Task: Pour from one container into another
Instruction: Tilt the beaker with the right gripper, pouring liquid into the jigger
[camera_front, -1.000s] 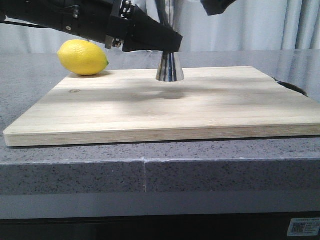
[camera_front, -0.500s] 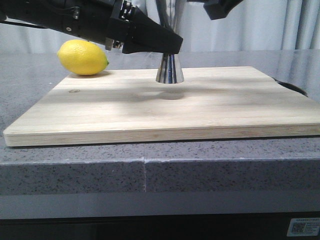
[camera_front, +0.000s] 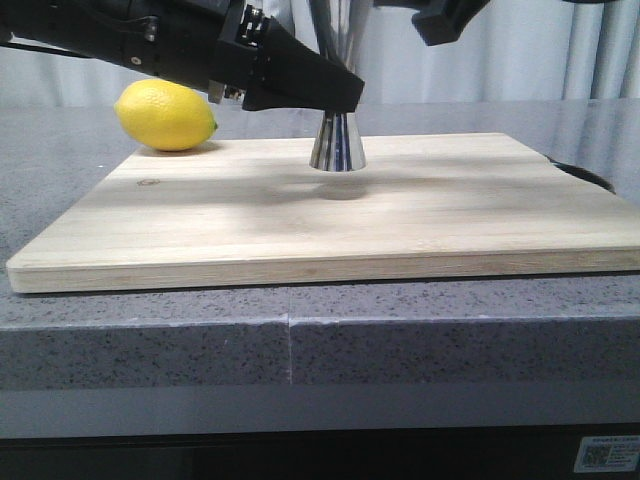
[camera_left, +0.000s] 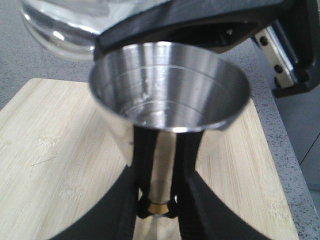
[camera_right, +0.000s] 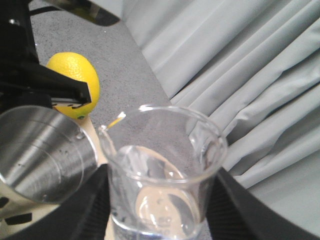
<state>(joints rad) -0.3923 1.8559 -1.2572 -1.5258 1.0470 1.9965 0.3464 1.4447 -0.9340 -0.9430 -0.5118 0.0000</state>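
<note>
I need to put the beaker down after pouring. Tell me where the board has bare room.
The cutting board is bare across its whole near half, and to the right of the jigger toward the right edge. It is crowded at the back middle, where the left gripper holds the jigger, with the lemon behind the left corner.

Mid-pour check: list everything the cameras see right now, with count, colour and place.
jigger: 1, shiny steel, gold waist band, over the board's far middle, held
beaker: 1, clear glass, beside the jigger's rim, held
lemon: 1, yellow, on the counter behind the board's far left corner
cutting board: 1, light wood, on the counter
counter: 1, grey speckled
curtain: pale grey, behind
left gripper: black, clamped at the jigger's waist
right gripper: black, around the beaker
</note>
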